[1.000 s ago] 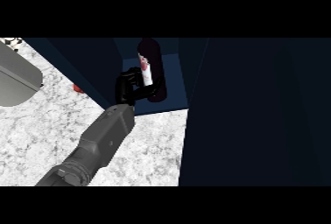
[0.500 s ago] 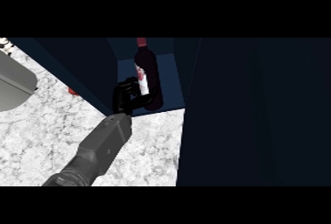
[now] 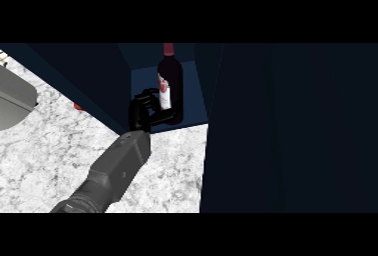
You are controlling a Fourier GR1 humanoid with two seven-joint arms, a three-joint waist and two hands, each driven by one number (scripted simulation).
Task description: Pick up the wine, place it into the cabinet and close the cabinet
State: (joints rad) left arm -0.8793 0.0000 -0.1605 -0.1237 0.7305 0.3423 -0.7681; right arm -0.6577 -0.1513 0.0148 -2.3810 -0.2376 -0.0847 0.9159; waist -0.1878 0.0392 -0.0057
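Note:
A dark wine bottle (image 3: 170, 75) with a red cap and a white label stands upright inside the open cabinet (image 3: 191, 95), on its blue floor. My left hand (image 3: 145, 113) reaches in from the lower left, and its fingers curl round the bottle's lower part from the left. The bottle's base shows just below the fingers. The cabinet's dark door (image 3: 288, 125) stands open and fills the right of the view. My right hand does not show.
The speckled white counter (image 3: 59, 145) spreads below the cabinet. A grey basin (image 3: 13, 102) lies at the left edge. A small red thing (image 3: 77, 106) peeks out beside the cabinet's left wall (image 3: 88, 75).
The hand has lowered the bottle onto the cabinet's floor, where it now stands upright. The view has shifted, so the basin sits further left.

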